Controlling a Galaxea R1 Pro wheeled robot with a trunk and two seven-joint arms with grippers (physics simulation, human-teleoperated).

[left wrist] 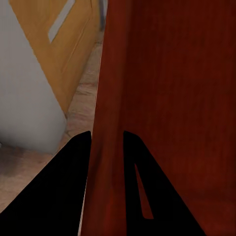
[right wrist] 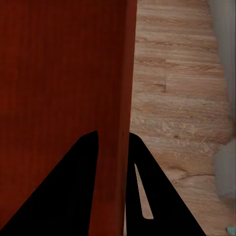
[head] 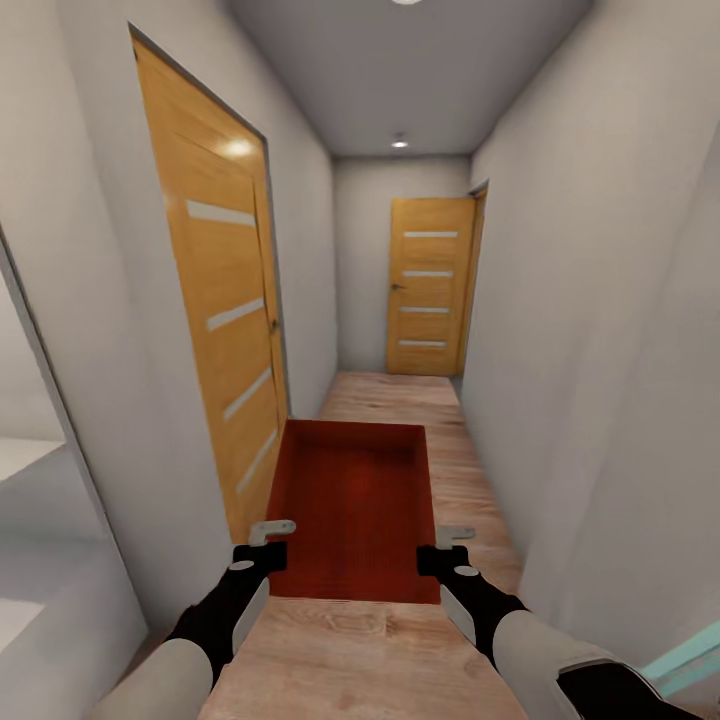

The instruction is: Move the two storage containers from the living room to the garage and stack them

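I hold one orange-red storage container (head: 352, 505) level in front of me above a wood-plank corridor floor, its open ribbed inside facing up. My left gripper (head: 268, 545) is shut on its left wall near the near corner. My right gripper (head: 445, 550) is shut on its right wall. In the left wrist view the thin red wall (left wrist: 105, 147) runs between the two black fingers (left wrist: 59, 196). The right wrist view shows the container wall (right wrist: 115, 147) pinched the same way between its fingers (right wrist: 69, 191).
A narrow corridor with pale walls runs ahead. An orange wooden door (head: 215, 300) stands close on the left. Another door (head: 430, 285) closes the far end, and an opening (head: 478, 280) shows on the right beside it. A pale grey block (head: 40, 560) sits at lower left.
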